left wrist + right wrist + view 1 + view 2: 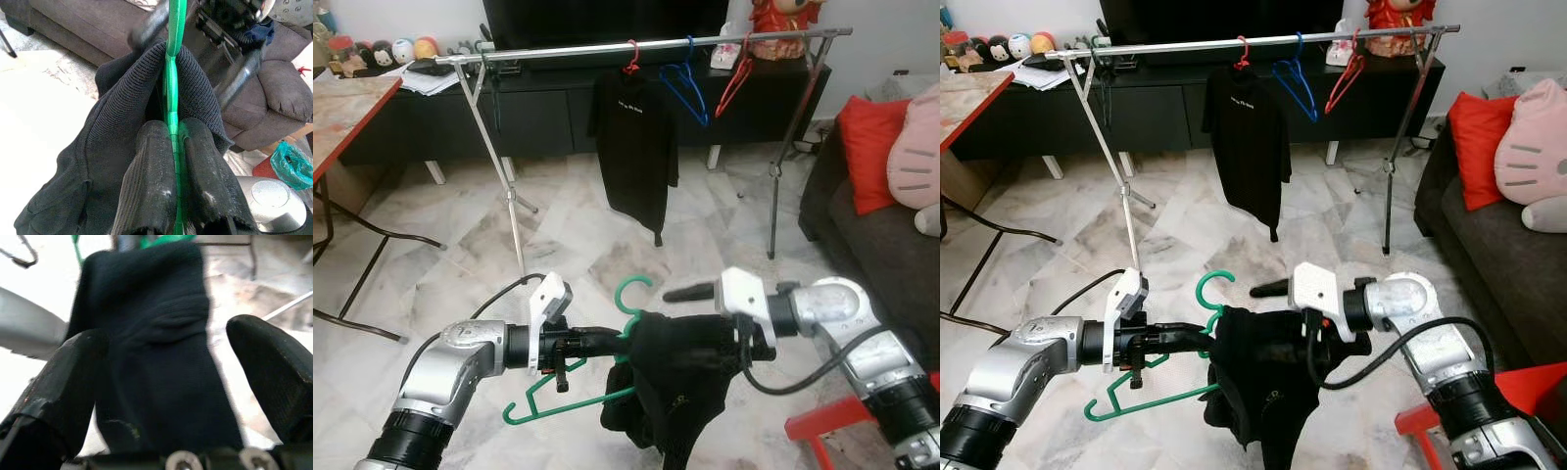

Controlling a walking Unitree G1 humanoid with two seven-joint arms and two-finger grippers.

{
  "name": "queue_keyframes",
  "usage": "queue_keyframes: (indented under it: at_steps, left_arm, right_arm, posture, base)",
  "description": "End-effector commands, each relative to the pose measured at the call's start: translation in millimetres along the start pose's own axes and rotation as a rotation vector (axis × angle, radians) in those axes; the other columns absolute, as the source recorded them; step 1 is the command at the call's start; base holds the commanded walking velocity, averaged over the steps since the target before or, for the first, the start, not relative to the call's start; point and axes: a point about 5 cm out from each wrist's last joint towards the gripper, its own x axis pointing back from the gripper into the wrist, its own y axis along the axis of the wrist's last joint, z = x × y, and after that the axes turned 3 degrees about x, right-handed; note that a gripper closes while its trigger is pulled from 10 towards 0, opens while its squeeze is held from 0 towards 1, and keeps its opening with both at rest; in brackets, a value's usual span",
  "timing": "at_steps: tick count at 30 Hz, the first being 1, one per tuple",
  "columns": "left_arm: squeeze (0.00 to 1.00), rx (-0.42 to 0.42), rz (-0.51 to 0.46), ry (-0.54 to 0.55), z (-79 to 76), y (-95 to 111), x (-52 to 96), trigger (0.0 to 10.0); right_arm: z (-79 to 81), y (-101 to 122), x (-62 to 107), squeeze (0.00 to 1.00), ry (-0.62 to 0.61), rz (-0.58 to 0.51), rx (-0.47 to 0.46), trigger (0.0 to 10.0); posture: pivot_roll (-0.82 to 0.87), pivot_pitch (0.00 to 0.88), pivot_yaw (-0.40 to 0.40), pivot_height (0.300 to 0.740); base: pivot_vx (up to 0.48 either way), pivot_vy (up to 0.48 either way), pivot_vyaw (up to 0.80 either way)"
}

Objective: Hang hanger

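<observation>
Far across the marble floor [558, 245], the steel rail [636, 44] has free space left of the hanging shirt [634, 147]; aim there. Keep the black knit garment [1263, 377] draped on the thin green plastic hanger [636, 294], near, between your arms. Left gripper [171, 171] fingers are clamped on it; right gripper [166, 382] fingers spread, straddling cloth.

Rail [558, 51] left stretch bare; black shirt [634, 147], hangers crowd right.

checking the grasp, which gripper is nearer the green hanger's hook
Left. The left gripper is shut on the green plastic hanger just below its hook. The right gripper is open beside the black garment, slightly farther from the hook.
</observation>
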Motion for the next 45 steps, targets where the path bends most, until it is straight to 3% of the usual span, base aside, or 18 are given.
queue_keyframes:
  at_steps: [1,24,25,26,45]
  left_arm:
    - [0.00,-0.023,-0.025,-0.031,-3.9,8,-1.0,10.0]
    - [0.00,-0.025,-0.038,-0.041,-6.1,9,-3.6,10.0]
    - [0.00,-0.026,-0.038,-0.041,-6.1,9,-3.6,10.0]
    - [0.00,-0.026,-0.039,-0.041,-6.0,10,-3.6,10.0]
    - [0.00,-0.033,-0.044,-0.039,-5.7,11,-5.6,10.0]
  right_arm:
    - [5.8,0,-4.5,0.00,0.044,-0.002,-0.002,10.0]
    - [6.5,-14,-21.8,0.00,0.013,0.007,-0.062,10.0]
    - [5.9,-14,-22.0,0.00,0.010,0.004,-0.062,2.3]
    - [6.4,-14,-22.4,0.00,0.017,0.004,-0.057,0.0]
    - [13.7,-19,-24.1,0.00,0.062,0.015,-0.070,0.0]
  posture:
    - [-0.02,0.040,0.045,0.740]
    - [-0.01,0.018,0.035,0.740]
    - [-0.01,0.018,0.035,0.740]
    - [-0.01,0.018,0.035,0.740]
    - [-0.01,0.016,0.034,0.740]
  base:
    - [0.000,0.000,0.00]
    - [0.000,0.000,0.00]
    - [0.000,0.000,0.00]
    - [0.000,0.000,0.00]
    - [0.000,0.000,0.00]
